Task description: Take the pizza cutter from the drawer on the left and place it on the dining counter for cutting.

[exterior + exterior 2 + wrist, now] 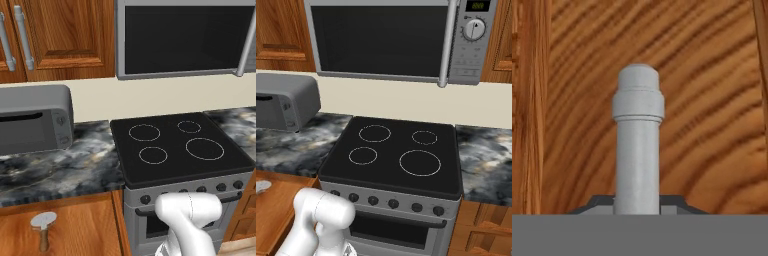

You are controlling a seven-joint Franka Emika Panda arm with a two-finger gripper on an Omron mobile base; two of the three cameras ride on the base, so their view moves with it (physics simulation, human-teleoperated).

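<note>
**Cutter waits in the open drawer while the hand holds the handle**

The pizza cutter (43, 225) lies flat at the lower left of the left base view. Its round grey wheel is on top and its brown stick points down. It rests on the wood floor of the drawer (85, 225), which sticks out from under the marbled worktop (75, 167), so you can see inside.

In the hand view, the gripper (637, 202) is squeezed tight on the silver bar handle (637, 145). The handle runs up the middle of the frame, with the drawer's wood front behind it. I think the hand grips it to pull the drawer open.

The black stove (180, 145) sits to the right of the drawer. Nothing has lifted the cutter yet.
</note>
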